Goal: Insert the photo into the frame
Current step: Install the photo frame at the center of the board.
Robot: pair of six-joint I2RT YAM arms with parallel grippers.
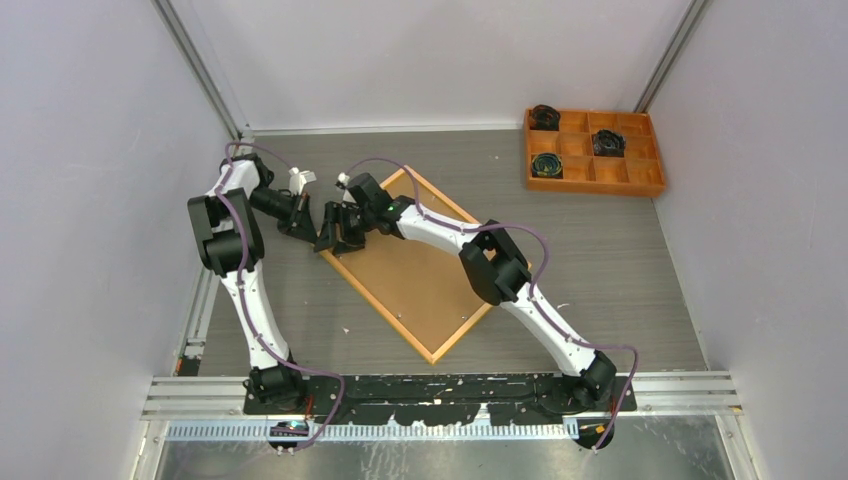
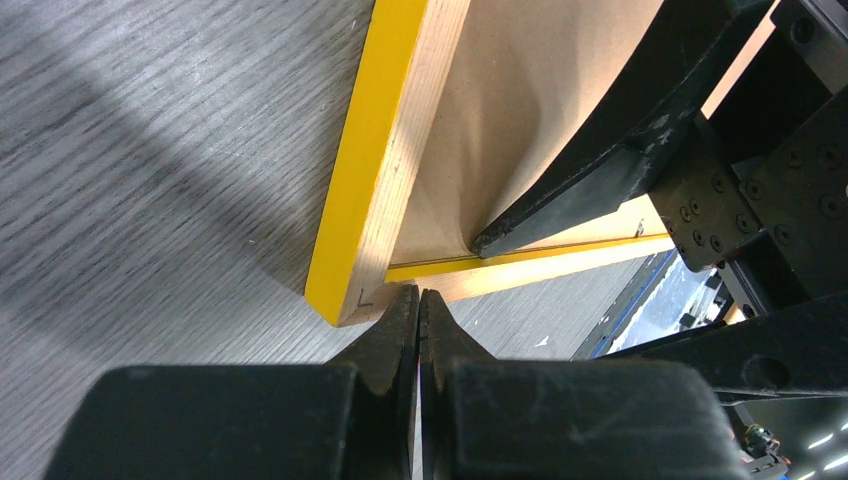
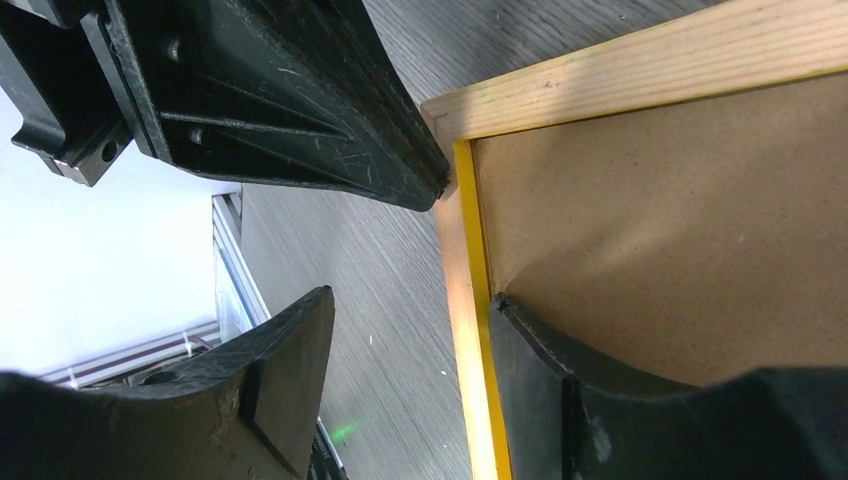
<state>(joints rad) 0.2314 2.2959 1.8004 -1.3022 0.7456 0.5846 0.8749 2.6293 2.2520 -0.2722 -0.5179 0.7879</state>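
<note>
Meeting at frame (image 2: 365, 180) corner: left jaws shut, empty; right jaws apart, straddling edge.

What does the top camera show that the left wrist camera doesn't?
Only the top view shows the orange tray at the far right and the whole frame lying back up. Only the left wrist view shows, close up, the left hand shut, its tips at the frame's corner, and one finger of the right hand pressed on the brown backing board. Both show the frame, the board in it, and the right hand at that corner.
</note>
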